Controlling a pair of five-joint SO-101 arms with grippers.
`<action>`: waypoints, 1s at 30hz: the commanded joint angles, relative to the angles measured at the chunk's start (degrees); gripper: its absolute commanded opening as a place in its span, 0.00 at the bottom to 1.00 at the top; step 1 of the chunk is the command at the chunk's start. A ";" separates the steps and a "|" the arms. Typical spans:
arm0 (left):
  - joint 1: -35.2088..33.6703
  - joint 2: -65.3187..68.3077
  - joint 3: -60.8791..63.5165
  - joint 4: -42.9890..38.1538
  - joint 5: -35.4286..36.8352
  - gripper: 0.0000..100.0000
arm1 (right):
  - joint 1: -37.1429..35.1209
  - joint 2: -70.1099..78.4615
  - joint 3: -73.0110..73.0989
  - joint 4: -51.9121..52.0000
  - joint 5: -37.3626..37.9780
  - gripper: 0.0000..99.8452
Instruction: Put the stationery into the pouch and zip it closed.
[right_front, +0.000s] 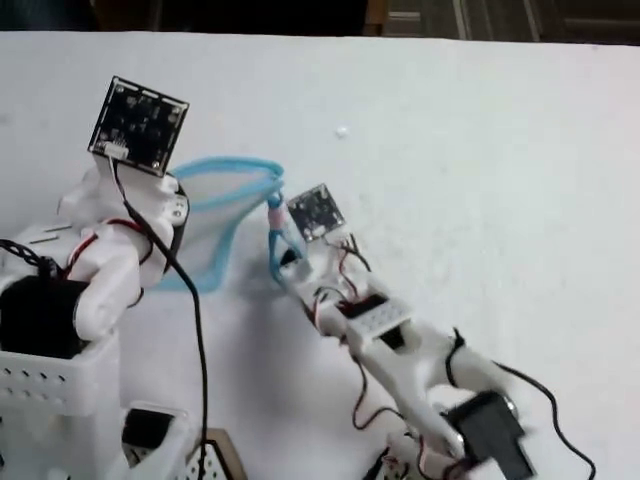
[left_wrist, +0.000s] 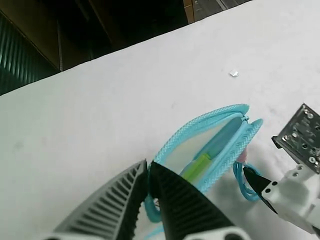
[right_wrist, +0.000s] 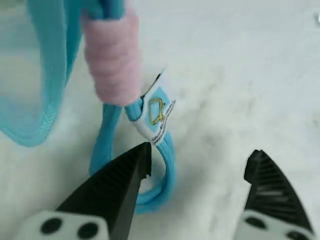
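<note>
Right wrist view: right gripper wide open, empty; pink zipper pull lies just ahead, beyond strap loop. Left gripper pinches the pouch at its opposite end.

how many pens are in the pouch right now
1 shows through the open top of the pouch: a green pen. More may be hidden under the fabric.
</note>
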 joint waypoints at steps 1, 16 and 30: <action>-0.40 0.84 1.58 1.58 0.00 0.02 | -0.13 4.35 -5.98 -1.45 -0.88 0.30; -0.40 0.75 1.32 1.58 0.00 0.02 | 7.34 14.46 -15.03 -9.36 -0.35 0.02; -0.48 0.75 1.23 1.49 0.00 0.02 | 16.57 -14.64 1.76 -15.78 -0.88 0.02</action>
